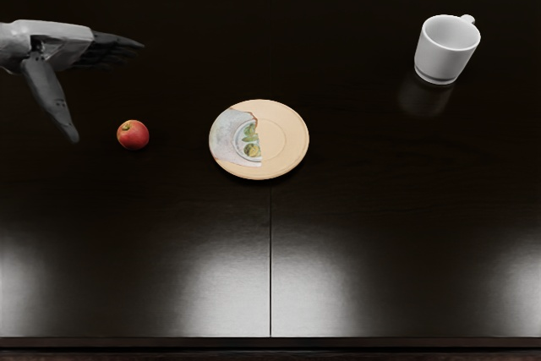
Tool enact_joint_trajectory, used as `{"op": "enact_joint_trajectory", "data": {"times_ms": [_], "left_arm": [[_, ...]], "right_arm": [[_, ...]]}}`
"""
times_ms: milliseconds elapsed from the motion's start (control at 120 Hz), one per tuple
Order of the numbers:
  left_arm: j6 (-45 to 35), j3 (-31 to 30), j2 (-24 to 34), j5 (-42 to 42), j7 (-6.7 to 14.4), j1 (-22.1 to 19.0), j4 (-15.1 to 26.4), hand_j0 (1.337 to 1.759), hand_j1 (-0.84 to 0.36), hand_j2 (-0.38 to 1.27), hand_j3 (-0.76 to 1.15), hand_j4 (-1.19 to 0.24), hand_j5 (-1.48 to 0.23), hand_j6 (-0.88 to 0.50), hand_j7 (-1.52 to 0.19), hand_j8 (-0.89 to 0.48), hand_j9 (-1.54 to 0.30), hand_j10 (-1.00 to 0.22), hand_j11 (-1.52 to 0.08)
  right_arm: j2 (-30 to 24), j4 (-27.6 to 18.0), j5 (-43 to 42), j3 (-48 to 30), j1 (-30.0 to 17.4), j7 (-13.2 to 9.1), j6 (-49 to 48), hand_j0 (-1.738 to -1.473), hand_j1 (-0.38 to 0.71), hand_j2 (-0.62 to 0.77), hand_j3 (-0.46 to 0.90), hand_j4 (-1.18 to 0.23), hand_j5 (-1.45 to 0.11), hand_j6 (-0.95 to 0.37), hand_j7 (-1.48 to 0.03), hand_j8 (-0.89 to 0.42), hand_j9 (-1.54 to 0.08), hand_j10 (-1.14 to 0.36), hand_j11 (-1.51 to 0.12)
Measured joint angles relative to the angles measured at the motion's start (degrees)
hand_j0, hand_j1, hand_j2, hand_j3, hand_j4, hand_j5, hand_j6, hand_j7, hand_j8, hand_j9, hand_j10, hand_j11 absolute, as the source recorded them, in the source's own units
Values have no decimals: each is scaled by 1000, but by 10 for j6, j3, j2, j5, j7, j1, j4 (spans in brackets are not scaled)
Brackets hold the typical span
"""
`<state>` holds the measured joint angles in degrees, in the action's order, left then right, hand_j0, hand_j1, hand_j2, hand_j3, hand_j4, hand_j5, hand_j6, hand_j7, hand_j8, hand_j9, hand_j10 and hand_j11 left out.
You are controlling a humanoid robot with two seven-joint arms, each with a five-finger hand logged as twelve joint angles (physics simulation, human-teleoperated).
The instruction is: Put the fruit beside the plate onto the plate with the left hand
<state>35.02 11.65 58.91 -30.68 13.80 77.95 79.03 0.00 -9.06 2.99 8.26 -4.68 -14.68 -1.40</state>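
Standing well apart from apple [133, 134], plate [292, 137] — cup [445, 46].

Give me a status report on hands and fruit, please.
Left hand open, up-left of apple. Right hand out of view. Apple on table, left of plate. Nothing between them.

No legible text, label, brand, number or sign in the head view.

Plate [286, 143]: printed patch on its left half, pale ground with green-yellow shapes, possibly fruit or leaves. The print is too small to make out; no letters can be read in it.

Cup [445, 46]: plain white wall, no mark readable.

Desk [380, 234]: dark gloss top, only light glare and one seam line, no writing.
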Motion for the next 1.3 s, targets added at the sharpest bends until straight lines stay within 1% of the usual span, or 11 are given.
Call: {"op": "enact_joint_trajectory", "data": {"times_ms": [75, 108, 158, 225, 267, 333, 408, 583, 967, 1108, 1300], "left_arm": [[0, 1, 0, 0, 0, 5, 4, 1658, 326, 5, 0, -25, -27, -27, -27, -26, -26, -25, -26], [0, 4, 3, 0, 8, 8, 10, 1658, 326, 4, 0, -25, -27, -26, -27, -26, -26, -24, -26], [0, 18, 8, 1, 42, 12, 20, 1658, 326, 4, 0, -25, -27, -27, -27, -26, -26, -25, -26], [0, 41, -2, 1, 115, 10, 30, 1658, 326, 5, 0, -25, -27, -26, -27, -26, -26, -25, -26], [0, 51, -14, -2, 147, 11, 37, 1658, 326, 4, 0, -26, -27, -27, -27, -26, -26, -25, -26], [0, 62, -26, -25, 178, 12, 47, 1658, 326, 5, 0, -26, -27, -27, -27, -26, -27, -25, -26], [0, 69, -42, -60, 195, 13, 55, 1658, 325, 4, 0, -26, -27, -27, -27, -27, -27, -25, -27], [-17, 70, -118, -181, 209, -11, 67, 1658, 310, 7, 0, -38, -44, -39, -44, -38, -44, -37, -44], [-180, 62, -166, -388, 212, -133, 80, 1658, 277, 14, 0, -67, -81, -68, -81, -68, -81, -66, -80], [-204, 48, -219, -436, 212, -139, 49, 1658, 227, 23, 0, -108, -135, -110, -134, -109, -134, -107, -134], [-229, 13, -223, -463, 212, -139, 11, 1658, 135, 39, 0, -185, -235, -187, -235, -186, -235, -185, -235]], "right_arm": [[0, 0, 2, 0, -4, 0, 1, -1658, -349, 0, 0, 0, 0, 0, 0, 0, 0, 0, 0], [0, 0, 3, -1, -6, 0, 2, -1658, -349, 0, 0, 0, 0, 0, 0, 0, 0, 0, 0], [0, 0, 3, -1, -7, 0, 3, -1658, -349, 0, 0, 0, 0, 0, 0, 0, 0, 0, 0], [0, 0, 4, -1, -9, 0, 3, -1658, -349, 0, 0, 0, 0, 0, 0, 0, 0, 0, 0], [0, 0, 4, -1, -9, 0, 3, -1658, -349, 0, 0, 0, 0, 0, 0, 0, 0, 0, 0], [0, 0, 4, -1, -10, 0, 3, -1658, -349, 0, 0, 0, 0, 0, 0, 0, 0, 0, 0], [0, 0, 4, -1, -10, 0, 2, -1658, -349, 0, 0, 0, 0, 0, 0, 0, 0, 0, 0], [0, 0, 3, -1, -10, 0, 4, -1658, -349, 0, 0, 0, 0, 0, 0, 0, 0, 0, 0], [0, 0, 2, 0, -10, 0, 4, -1658, -349, 0, 0, 0, 0, 0, 0, 0, 0, 0, 0], [0, 0, 2, 0, -10, 0, 4, -1658, -349, 0, 0, 0, 0, 0, 0, 0, 0, 0, 0], [0, 0, 1, 0, -10, 0, 5, -1658, -349, 0, 0, 0, 0, 0, 0, 0, 0, 0, 0]]}}
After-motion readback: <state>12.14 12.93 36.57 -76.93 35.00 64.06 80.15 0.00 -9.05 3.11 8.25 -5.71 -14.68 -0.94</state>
